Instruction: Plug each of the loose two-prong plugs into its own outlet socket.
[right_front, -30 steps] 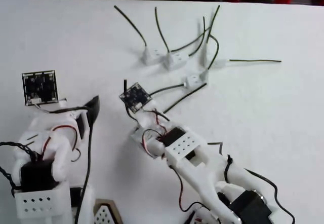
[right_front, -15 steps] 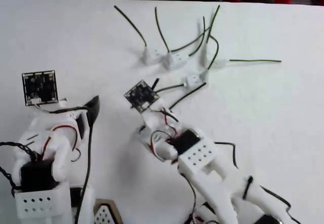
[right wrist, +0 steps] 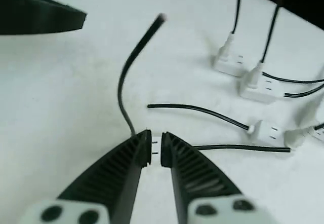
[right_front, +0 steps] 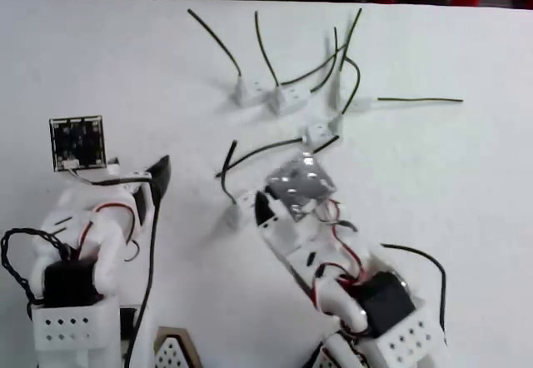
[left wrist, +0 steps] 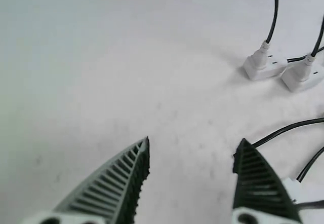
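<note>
We start with the plug (right wrist: 155, 148). The slots of its socket show between the tips of the right gripper (right wrist: 156, 137), which is nearly shut with nothing in it. Its cord (right wrist: 121, 84) loops up and away behind it. We'd say the plug is already in the socket and let go.

From above, the plug sits low on the white table (right_front: 433, 201), near the middle. The nearest socket (right_front: 316, 132) is the one it is already in, right against it, and its slotted face shows to the right wrist camera. Further out, at twelve to one o'clock, a socket block (right_front: 247, 92) and its neighbour (right_front: 291, 97) sit side by side with their cords fanning away. From here we honestly can't tell which of these faces are free.

Over at nine o'clock, the left gripper (left wrist: 194, 150) hangs with its fingers spread wide and nothing between them. It looks parked clear of the cords, though it could brace a socket if needed.
</note>
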